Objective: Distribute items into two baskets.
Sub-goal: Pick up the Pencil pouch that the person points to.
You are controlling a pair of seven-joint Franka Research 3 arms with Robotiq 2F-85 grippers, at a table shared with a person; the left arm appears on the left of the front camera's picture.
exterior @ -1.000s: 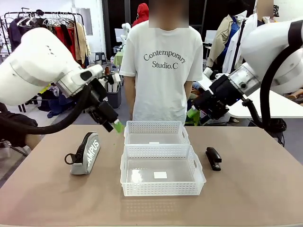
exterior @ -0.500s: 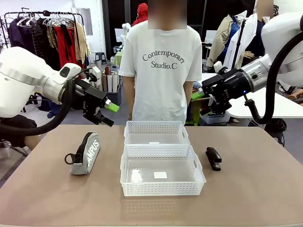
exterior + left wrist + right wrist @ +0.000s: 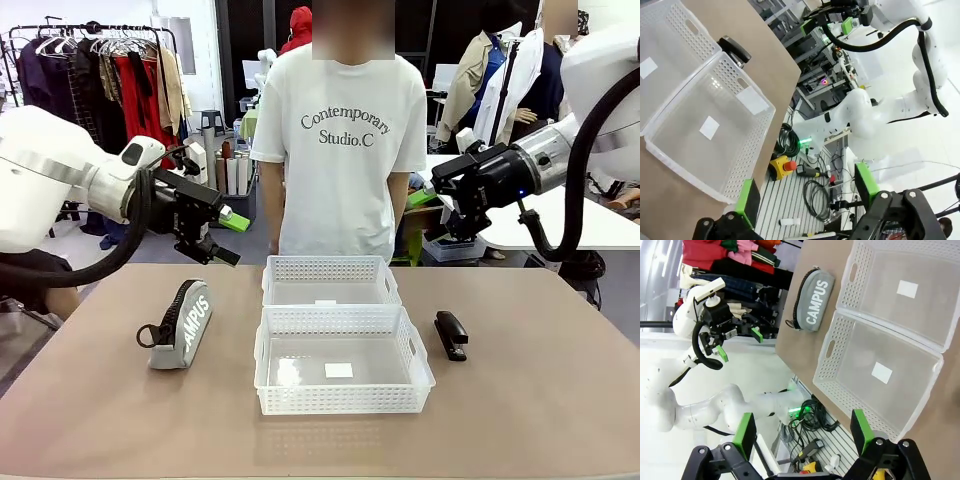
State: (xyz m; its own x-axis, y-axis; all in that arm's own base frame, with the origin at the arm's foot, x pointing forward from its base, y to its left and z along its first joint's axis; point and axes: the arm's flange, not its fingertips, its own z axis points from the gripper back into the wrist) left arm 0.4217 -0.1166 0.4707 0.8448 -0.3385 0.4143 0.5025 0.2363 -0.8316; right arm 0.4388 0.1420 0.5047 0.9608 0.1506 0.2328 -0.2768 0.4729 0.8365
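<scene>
White baskets (image 3: 340, 398) between pouch (image 3: 185, 325) and stapler (image 3: 451, 334) (person (image 3: 340, 150) behind) | left tool (image 3: 805, 192), right tool (image 3: 802, 432) both released

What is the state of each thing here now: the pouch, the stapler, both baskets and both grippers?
Pouch: on the table, in no basket.
Stapler: closed, on the table.
Near basket: empty.
Far basket: empty.
Left gripper: open, holding nothing.
Right gripper: open, holding nothing.
</scene>
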